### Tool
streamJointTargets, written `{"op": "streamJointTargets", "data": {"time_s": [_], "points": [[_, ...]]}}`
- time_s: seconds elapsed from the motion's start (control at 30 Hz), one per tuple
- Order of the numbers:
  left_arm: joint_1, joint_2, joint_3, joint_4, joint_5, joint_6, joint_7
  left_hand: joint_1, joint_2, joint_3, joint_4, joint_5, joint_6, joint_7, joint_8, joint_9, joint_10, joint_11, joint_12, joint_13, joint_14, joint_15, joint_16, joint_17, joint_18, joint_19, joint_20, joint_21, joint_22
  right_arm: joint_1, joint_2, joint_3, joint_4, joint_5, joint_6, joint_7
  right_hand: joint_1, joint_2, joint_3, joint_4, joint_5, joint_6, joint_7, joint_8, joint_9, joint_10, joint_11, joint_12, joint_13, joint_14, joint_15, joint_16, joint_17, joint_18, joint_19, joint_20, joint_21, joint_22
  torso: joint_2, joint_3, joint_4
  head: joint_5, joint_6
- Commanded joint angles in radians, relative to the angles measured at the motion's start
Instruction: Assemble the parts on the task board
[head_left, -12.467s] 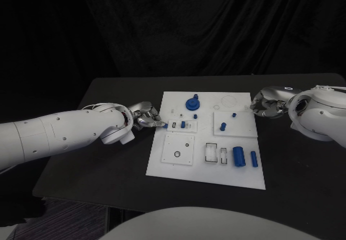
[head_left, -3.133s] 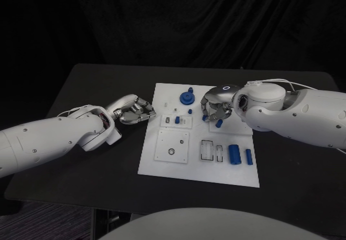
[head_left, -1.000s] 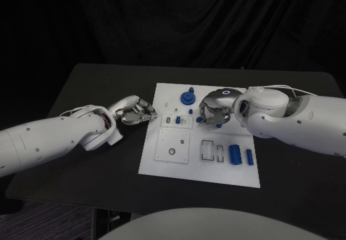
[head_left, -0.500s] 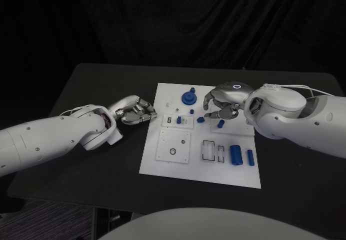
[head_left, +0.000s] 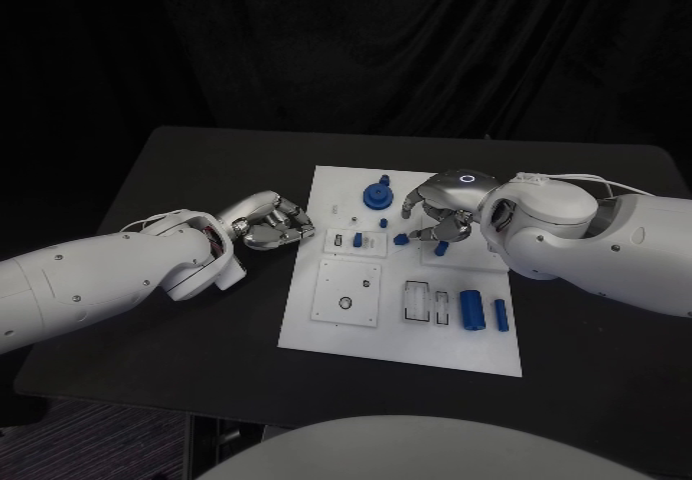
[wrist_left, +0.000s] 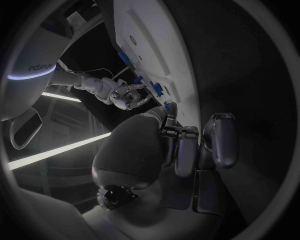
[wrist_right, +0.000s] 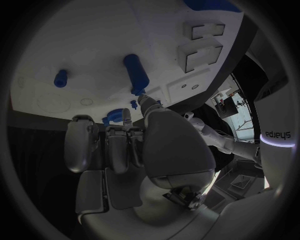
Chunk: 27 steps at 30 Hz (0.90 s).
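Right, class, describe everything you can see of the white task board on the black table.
The task board is a flat white rectangular plate, plastic by its look, lying flat mid-table. It carries raised white square plates, rectangular slots and small holes. Blue parts sit on it: a round knobbed piece near the far edge, small pegs in the middle, two cylinders lying near its right side. The right hand hangs over its far middle; the left hand hovers just beside its left edge.

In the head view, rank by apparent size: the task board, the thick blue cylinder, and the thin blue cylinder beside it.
1. task board
2. thick blue cylinder
3. thin blue cylinder: similar length, clearly narrower.
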Motion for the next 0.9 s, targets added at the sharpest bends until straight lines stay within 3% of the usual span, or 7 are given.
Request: {"op": "streamJointTargets", "data": {"time_s": [0.03,0.3,0.37,0.73,0.9], "points": [[-0.003,0.002,0.001,0.000,0.009,0.012,0.006,-0.007,0.002,0.001,0.004,0.003,0.002,0.003,-0.003,-0.001,0.018,-0.006,-0.006,0.038,0.106,-0.002,0.003,0.263,0.002,-0.010,0.001,-0.008,0.180,-0.006,0.005,0.001,-0.008,-0.006,0.022,-0.018,0.007,0.000,0.003,-0.006,-0.004,-0.008,0.000,-0.005,-0.002,0.056,0.007,-0.005,0.211,0.095,0.007,-0.003,0.238,0.017,0.009,0.008,-0.007,0.189,0.000,0.0000,0.0029,-0.002,0.000],[-0.005,0.004,0.001,-0.003,0.009,0.018,0.004,-0.007,0.002,0.001,0.004,0.004,0.001,0.003,-0.003,-0.001,0.016,-0.006,-0.008,0.037,0.106,-0.002,0.003,0.263,0.003,-0.013,0.001,-0.014,0.178,-0.011,0.021,0.001,-0.028,-0.006,0.035,-0.011,0.002,0.003,0.002,-0.004,-0.007,-0.001,0.004,-0.004,-0.003,0.056,0.010,-0.004,0.212,0.094,0.009,-0.005,0.236,0.017,0.008,0.010,-0.010,0.188,-0.001,0.0009,0.0010,-0.004,0.000],[-0.006,0.005,0.001,-0.004,0.009,0.018,0.005,-0.007,0.002,0.001,0.004,0.004,0.001,0.003,-0.003,-0.001,0.016,-0.006,-0.008,0.037,0.106,-0.002,0.003,0.263,0.003,-0.013,0.001,-0.014,0.178,-0.013,0.026,0.001,-0.035,-0.006,0.039,-0.009,-0.004,0.004,0.000,-0.001,-0.025,0.004,0.007,-0.004,-0.006,0.056,0.013,-0.004,0.211,0.094,0.012,-0.007,0.235,0.017,0.007,0.012,-0.012,0.188,-0.001,0.0010,0.0005,-0.004,0.000],[-0.008,0.006,0.001,-0.006,0.009,0.021,0.003,-0.006,0.002,0.001,0.004,0.004,0.001,0.003,-0.004,-0.002,0.014,-0.006,-0.010,0.035,0.106,-0.002,0.003,0.263,0.005,-0.018,0.001,-0.020,0.176,-0.025,0.044,0.001,-0.051,-0.006,0.047,0.000,-0.004,0.003,-0.005,-0.005,-0.056,0.035,0.008,0.005,-0.007,0.057,0.015,-0.003,0.212,0.093,0.015,-0.007,0.235,0.018,0.006,0.016,-0.014,0.187,-0.001,-0.0017,-0.0002,-0.001,0.000],[-0.008,0.007,0.001,-0.006,0.009,0.022,0.003,-0.006,0.002,0.001,0.004,0.004,0.001,0.003,-0.004,-0.002,0.014,-0.006,-0.010,0.035,0.106,-0.002,0.003,0.263,0.005,-0.018,0.001,-0.020,0.176,-0.026,0.051,0.001,-0.053,-0.006,0.053,0.001,-0.007,0.001,-0.009,-0.005,-0.067,0.050,0.007,0.013,-0.003,0.057,0.016,-0.003,0.213,0.094,0.015,-0.006,0.236,0.018,0.006,0.016,-0.014,0.188,0.000,-0.0013,0.0003,0.000,0.000]]}}
